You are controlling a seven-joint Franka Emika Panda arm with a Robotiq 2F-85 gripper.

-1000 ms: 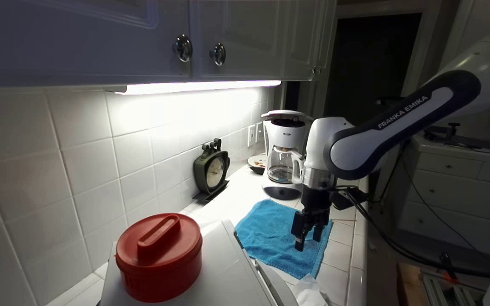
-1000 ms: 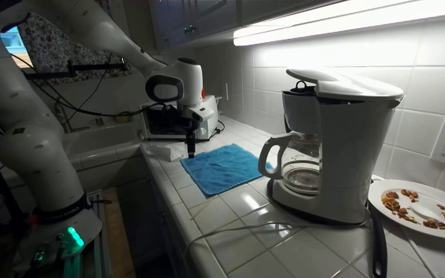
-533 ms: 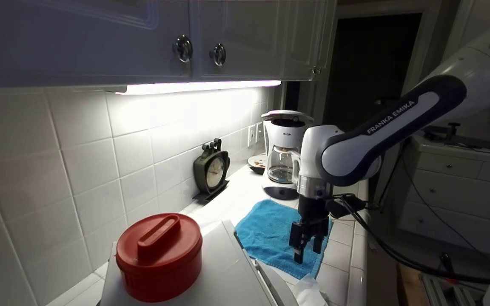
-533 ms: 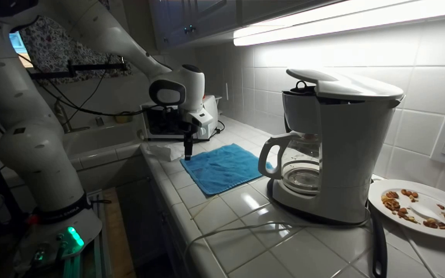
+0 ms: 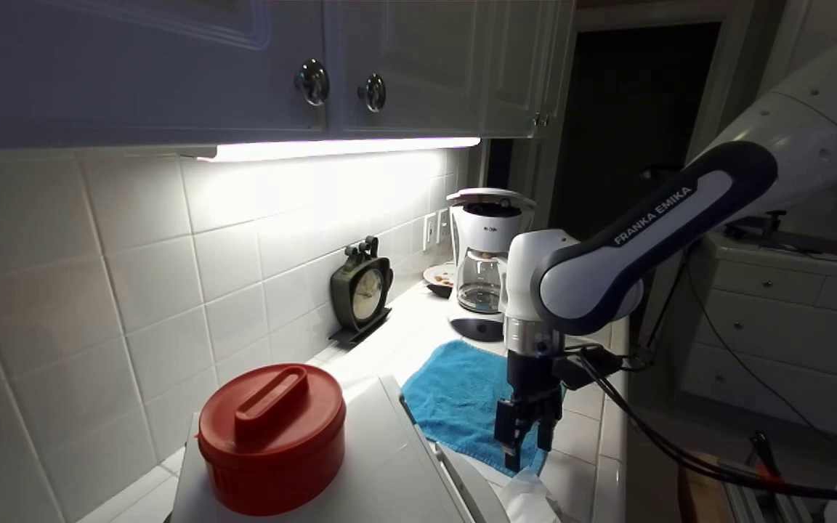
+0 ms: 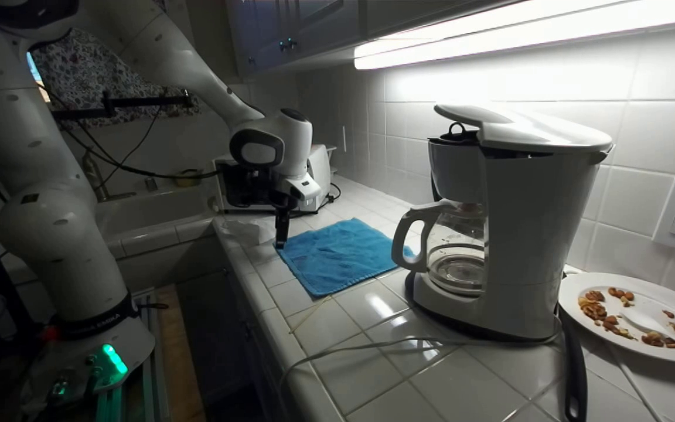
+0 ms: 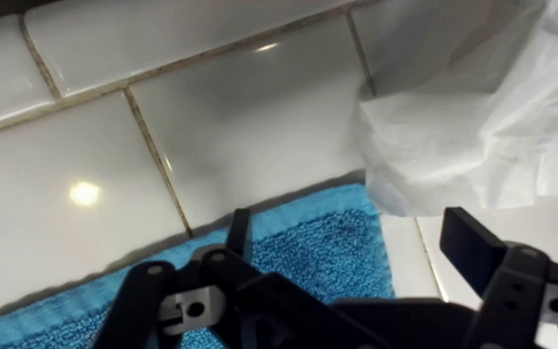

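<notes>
Hand (image 7: pixel 349 228): pointing down, fingers (image 7: pixel 470 247) spread wide, nothing gripped between them.
Towel (image 6: pixel 340 258): blue, spread nearly flat with shallow wrinkles on the tiled surface (image 6: pixel 367 363); one corner (image 7: pixel 330 252) lies below the gap between the fingers in the wrist view.
Fingertips (image 6: pixel 280 241): low at that corner in both exterior views; whether they touch the towel is not clear.
Reach to the corner: by the look of it, done or close to done.
Grip on the towel: not made; no part of it is lifted, so the handling itself seems wholly left.
Sheet (image 7: pixel 443 155): white, crumpled, paper or plastic, touching or just beside the towel's corner, near one finger.
Coffee maker (image 6: pixel 531 234): near the towel, lid (image 6: pixel 537 128) ajar, carafe (image 6: pixel 460 258) seated in it.
Plate (image 6: pixel 648 287): beside the coffee maker, bearing what look like nuts (image 6: pixel 594 310) and a white spoon (image 6: pixel 642 319).
Red tub (image 5: pixel 273 450): lidded, on top of a white appliance (image 5: pixel 382 450).
Dial (image 5: pixel 368 294): round-faced, in a green case (image 5: pixel 344 290) against the tiled wall (image 5: pixel 233 319); clock or scale, too small to be sure.
</notes>
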